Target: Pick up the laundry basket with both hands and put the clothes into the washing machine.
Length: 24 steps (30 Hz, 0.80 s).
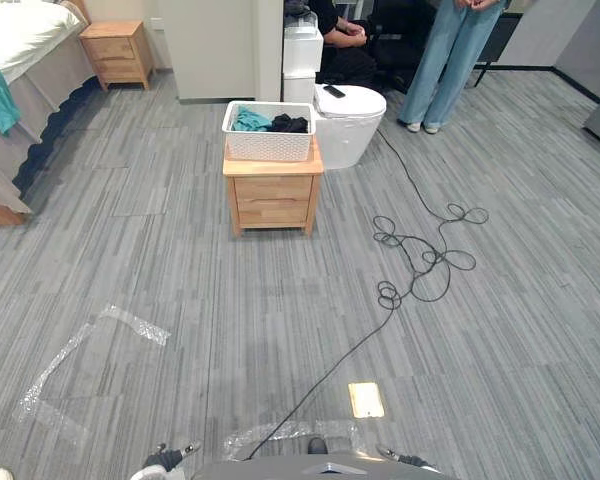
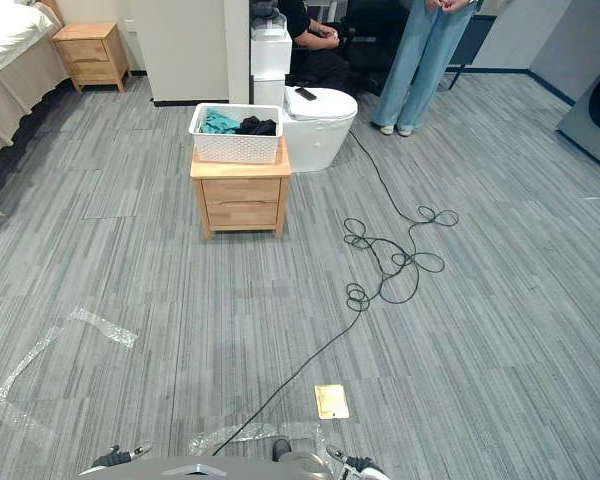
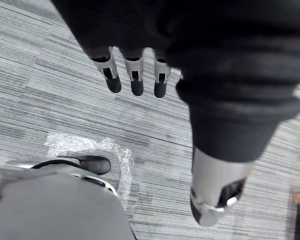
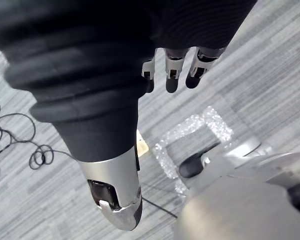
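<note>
The left robot hand and the right robot hand hang slack with straight fingers, holding nothing, well short of the laundry basket. It sits on a small wooden counter, with teal and black clothes inside. The washing machine stands well apart to the basket's right. Nothing looks done yet: the approach, two-handed lift, carry and loading all remain.

No legible text or labels anywhere.
</note>
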Tool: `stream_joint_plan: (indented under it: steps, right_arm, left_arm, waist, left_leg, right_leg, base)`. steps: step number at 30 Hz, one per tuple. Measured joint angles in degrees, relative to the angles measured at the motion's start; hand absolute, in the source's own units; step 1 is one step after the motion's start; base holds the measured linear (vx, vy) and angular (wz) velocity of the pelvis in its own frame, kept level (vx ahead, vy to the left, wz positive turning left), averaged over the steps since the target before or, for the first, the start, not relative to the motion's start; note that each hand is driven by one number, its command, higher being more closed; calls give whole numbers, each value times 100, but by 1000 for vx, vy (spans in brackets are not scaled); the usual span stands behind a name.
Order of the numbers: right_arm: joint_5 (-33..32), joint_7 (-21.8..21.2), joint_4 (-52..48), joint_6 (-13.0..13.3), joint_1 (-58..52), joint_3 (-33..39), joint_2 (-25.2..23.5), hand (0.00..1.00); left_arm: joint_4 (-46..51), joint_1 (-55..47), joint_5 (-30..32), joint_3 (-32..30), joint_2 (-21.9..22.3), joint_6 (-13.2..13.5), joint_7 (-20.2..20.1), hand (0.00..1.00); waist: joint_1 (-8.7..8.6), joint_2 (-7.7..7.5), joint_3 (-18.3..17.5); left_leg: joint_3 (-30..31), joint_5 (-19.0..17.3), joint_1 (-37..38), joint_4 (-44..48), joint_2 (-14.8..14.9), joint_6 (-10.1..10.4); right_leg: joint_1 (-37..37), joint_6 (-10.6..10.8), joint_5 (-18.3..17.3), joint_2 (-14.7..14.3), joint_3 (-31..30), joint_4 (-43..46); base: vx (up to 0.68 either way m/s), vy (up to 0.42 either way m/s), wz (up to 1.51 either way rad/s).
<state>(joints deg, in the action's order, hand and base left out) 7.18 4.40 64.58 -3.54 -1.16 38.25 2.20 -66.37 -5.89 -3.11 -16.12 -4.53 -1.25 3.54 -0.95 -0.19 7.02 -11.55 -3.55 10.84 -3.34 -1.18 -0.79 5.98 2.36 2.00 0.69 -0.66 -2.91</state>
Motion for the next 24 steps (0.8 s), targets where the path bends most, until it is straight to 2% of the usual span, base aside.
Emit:
stream_joint_plan:
  steps: [9,24]
  right_arm:
    - [231,170,-47,-11,60,-652,69,0]
    - [138,203,-51,-8,26,-671,65,0]
  left_arm:
    - [19,60,111,338,-122,2,119,0]
    - [30,53,108,331,-113,5,157,0]
  waist:
    - [32,-30,4]
    - [45,-35,8]
  left_leg:
    - [69,58,36,-98,-11,-20]
    - [28,62,26,-101,-11,-24]
  right_leg:
    - [2,3,0,1,94,-45]
    - [0,3,-1,3,59,-15]
  base:
    - [3,-26,3]
    - [-56,-34,-1]
